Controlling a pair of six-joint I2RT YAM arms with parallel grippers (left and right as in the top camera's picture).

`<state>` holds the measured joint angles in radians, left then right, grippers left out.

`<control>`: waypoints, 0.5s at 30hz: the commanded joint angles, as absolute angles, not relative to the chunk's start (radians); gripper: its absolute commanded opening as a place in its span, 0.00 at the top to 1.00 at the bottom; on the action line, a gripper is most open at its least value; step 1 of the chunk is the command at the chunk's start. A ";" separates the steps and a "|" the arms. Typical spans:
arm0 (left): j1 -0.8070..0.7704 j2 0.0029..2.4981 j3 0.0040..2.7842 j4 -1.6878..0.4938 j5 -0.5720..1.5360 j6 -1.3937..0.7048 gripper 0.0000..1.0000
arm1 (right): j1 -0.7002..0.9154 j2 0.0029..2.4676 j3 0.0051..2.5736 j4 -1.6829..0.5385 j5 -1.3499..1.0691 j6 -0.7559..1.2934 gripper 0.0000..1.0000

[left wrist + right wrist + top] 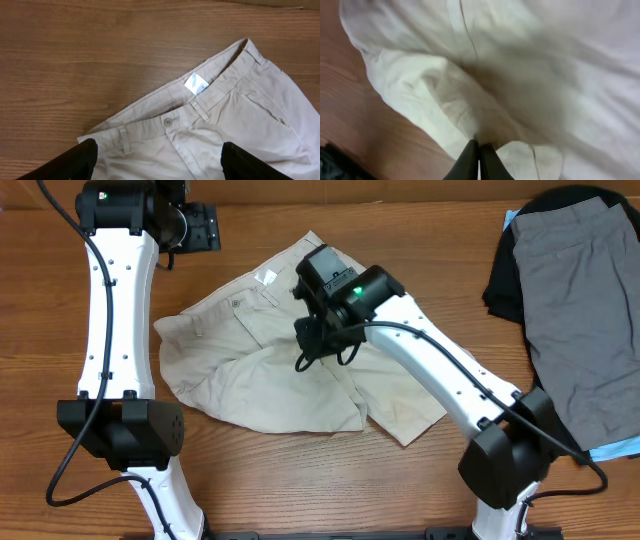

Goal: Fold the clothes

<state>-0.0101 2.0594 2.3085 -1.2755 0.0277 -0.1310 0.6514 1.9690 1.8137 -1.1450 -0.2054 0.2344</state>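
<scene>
The beige shorts [250, 370] are lying rumpled in the middle of the wooden surface [40, 330], waistband toward the far edge with the little white label [196, 83] showing. Right claw [479, 152] is raised well above them around the middle, tips pinched together on a bunched-up bit of fabric. Left claw [157, 167] hangs over the waistband, fingers spread wide, gripping nothing. Grey shorts [585, 310] sit on a black garment [503, 275] off at the right side.
</scene>
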 commanded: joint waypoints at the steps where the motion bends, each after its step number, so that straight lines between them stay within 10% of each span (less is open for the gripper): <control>1: 0.001 2.055 2.326 -1.271 0.018 -0.120 0.18 | 0.653 2.024 1.787 -1.119 -0.167 0.234 0.96; 15: 0.002 2.055 2.326 -1.248 0.018 -0.127 0.18 | 0.742 1.885 1.785 -1.423 -0.345 0.233 0.96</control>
